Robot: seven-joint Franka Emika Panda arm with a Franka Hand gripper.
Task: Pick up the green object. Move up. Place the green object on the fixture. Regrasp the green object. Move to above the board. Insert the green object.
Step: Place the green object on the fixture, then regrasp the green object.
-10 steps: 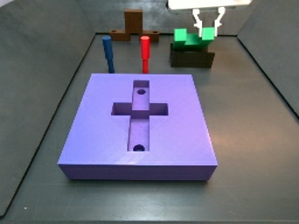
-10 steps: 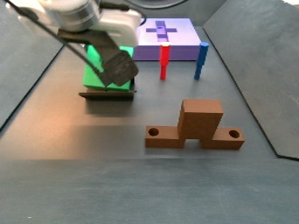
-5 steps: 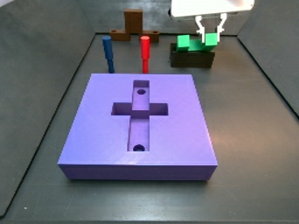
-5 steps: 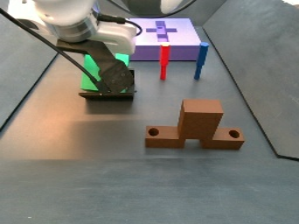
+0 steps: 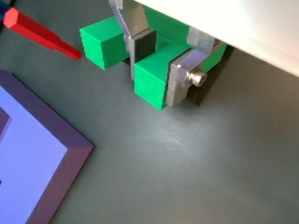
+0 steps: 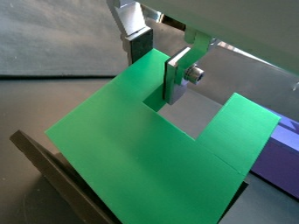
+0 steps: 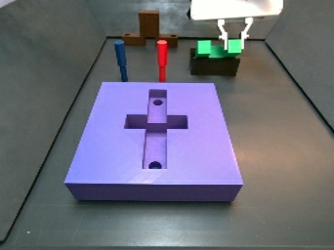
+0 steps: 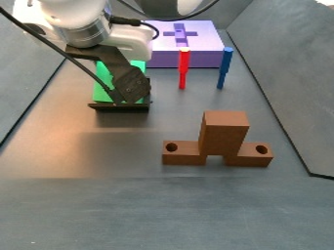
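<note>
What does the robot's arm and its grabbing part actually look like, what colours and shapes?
The gripper, down at the green object on the fixture, has two jaws: flat silver plates with dark pads, one bearing a round screw head. In a side view the hand is a white box; elsewhere the arm shows rounded white and grey shells with black cables.

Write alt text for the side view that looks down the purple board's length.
The tool reaches down onto the green object, which sits on the dark fixture at the far end. The purple board fills the foreground; a blue peg and red peg stand behind it.
</note>
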